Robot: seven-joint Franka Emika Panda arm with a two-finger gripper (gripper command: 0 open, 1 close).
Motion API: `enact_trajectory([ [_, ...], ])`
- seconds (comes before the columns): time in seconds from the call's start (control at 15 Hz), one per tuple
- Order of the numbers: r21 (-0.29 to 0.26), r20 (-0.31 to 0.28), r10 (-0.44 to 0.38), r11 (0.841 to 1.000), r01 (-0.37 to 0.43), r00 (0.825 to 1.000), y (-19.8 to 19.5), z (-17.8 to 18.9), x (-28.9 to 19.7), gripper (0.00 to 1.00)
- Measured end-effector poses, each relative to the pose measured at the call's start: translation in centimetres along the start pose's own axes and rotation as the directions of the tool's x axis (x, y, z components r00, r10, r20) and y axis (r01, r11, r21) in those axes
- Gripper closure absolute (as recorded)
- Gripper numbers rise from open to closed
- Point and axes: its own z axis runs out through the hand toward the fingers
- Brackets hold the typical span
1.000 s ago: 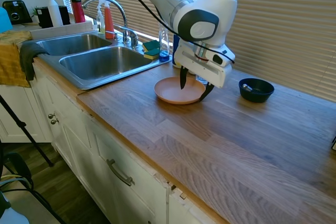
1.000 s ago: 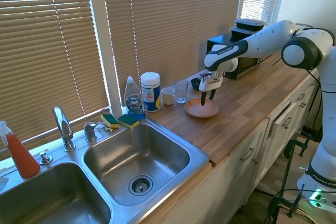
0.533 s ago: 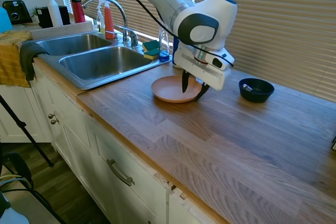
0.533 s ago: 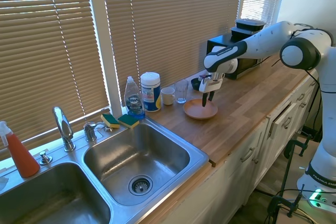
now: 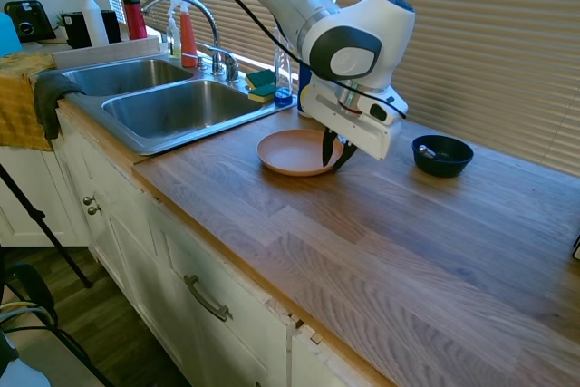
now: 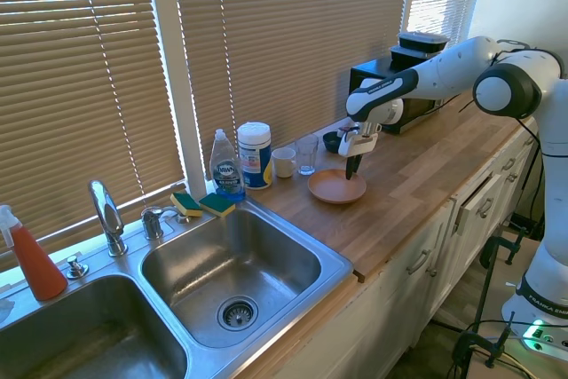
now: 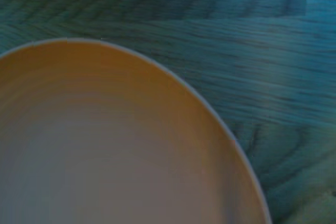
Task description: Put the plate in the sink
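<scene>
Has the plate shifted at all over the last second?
Yes. The plate has slid along the counter toward the sink, away from the dark bowl, with the gripper at its far rim.

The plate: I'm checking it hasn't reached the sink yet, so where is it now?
In both exterior views the plate sits on the wooden counter, beside the sink, with the tool at its rim.
</scene>
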Motion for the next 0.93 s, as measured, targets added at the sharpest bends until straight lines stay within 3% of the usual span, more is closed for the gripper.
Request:
enact_trajectory([
  [0.33, 0.031, 0.030, 0.003, 1.000, -0.004, 1.000, 0.2, -0.2, 0.1, 1.00],
  [0.6, 0.056, 0.109, -0.014, 0.998, 0.008, 0.994, -0.6, -0.3, -0.8, 1.00],
  [0.93, 0.128, 0.128, -0.063, 0.991, 0.047, 0.990, -3.6, -3.7, -3.7, 1.00],
])
